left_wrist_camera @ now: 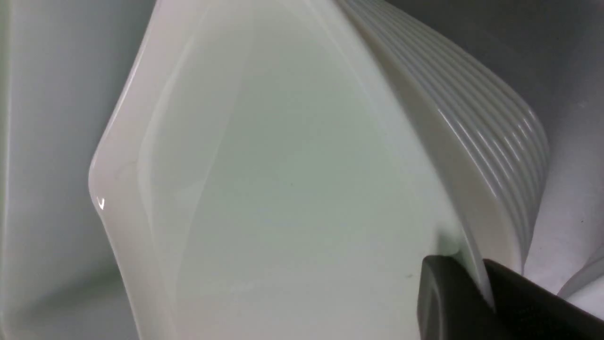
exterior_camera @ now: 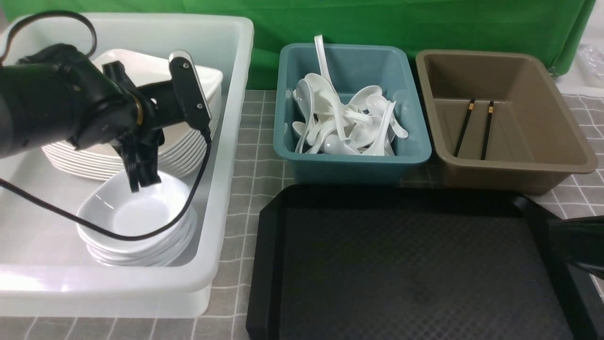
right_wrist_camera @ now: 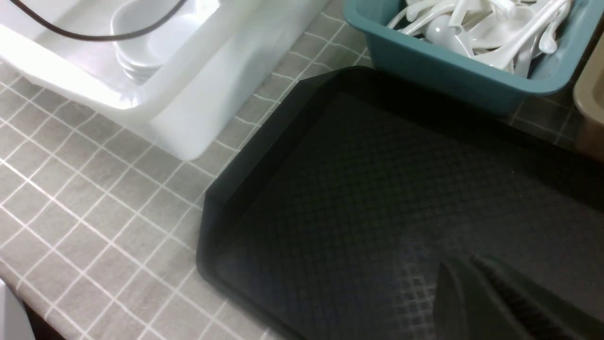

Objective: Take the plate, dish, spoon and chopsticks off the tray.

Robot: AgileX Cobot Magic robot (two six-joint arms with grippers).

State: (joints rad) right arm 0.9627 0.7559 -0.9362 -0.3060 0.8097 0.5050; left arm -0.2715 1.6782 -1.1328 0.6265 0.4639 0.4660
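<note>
**Plate on the stack, rim pinched by the left gripper**

Plate (left_wrist_camera: 292, 189) lies on top of a pile of like plates inside the white tub (exterior_camera: 226, 141), which stands left of the tray (exterior_camera: 271, 264). The left gripper (exterior_camera: 139, 177) is clamped on the plate's rim, one finger on each side of it, as the left wrist view shows. The right gripper (right_wrist_camera: 465, 274) hangs over the tray's right part, jaws pressed together with nothing in them.

The tray's floor is bare. The chopsticks (exterior_camera: 486, 130) lie in the brown tub (exterior_camera: 514, 174) behind the tray's right end. The spoon cannot be told from the heap of spoons (exterior_camera: 344, 127) in the teal tub (exterior_camera: 349, 163) behind the tray's middle.

The step in hand looks like the release. It goes best if the fingers part only once the plate sits flush, its corners matching the pile. The outer finger should then slide out level along the rim, since a lift there could tip the plate.

Room is tight. The small dishes (exterior_camera: 137, 217) sit just beside the fingertips, and the cable (exterior_camera: 198, 174) droops across them. The tub wall on the tray's side is near. Straight up looks like the open way out.
</note>
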